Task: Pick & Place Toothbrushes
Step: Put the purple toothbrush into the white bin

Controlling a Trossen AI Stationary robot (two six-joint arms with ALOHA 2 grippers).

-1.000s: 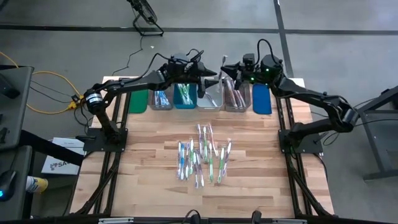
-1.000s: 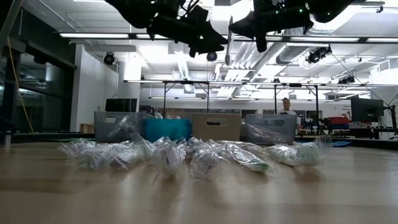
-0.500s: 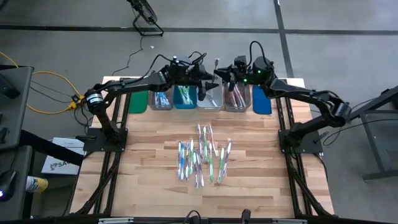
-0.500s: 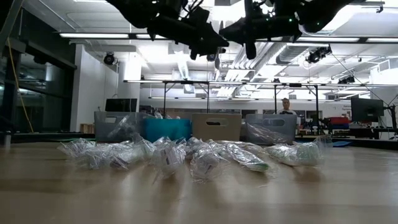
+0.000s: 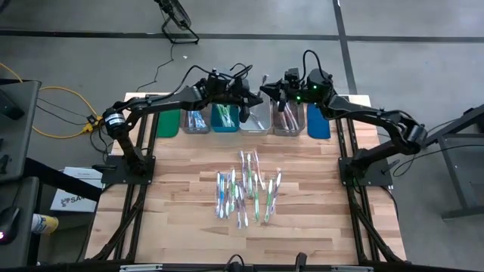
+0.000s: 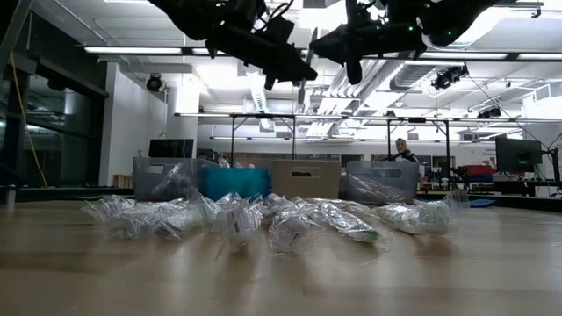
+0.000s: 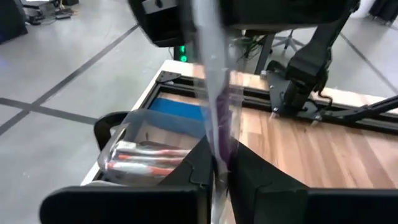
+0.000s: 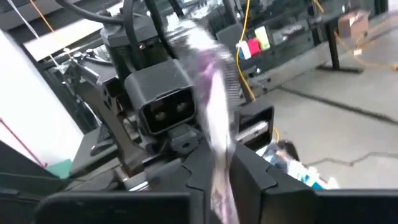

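Closing in, the left gripper (image 7: 219,171) now clamps the wrapped toothbrush (image 7: 214,93) above the bins (image 5: 257,119) at table's twelve o'clock; the right gripper (image 8: 221,168) seemingly still pinches its other end.

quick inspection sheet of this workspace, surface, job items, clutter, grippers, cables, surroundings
surface: wooden table, bare apart from the pile, the bins and two flat pieces, one green, one blue, at the ends of the bin row.
job's things: wrapped toothbrushes piled mid-table; more lie in the bins along the far edge; one wrapped toothbrush is held in the air above the bins.
clutter: nothing seen on the table but the two flat pieces.
grippers: left gripper shut on the wrapped toothbrush; right gripper facing it, with the same wrapper between its fingers.
cables: yellow cable on the floor by the left arm's side; black cable beyond the table.
surroundings: person far behind the table; grey floor with dark lines.
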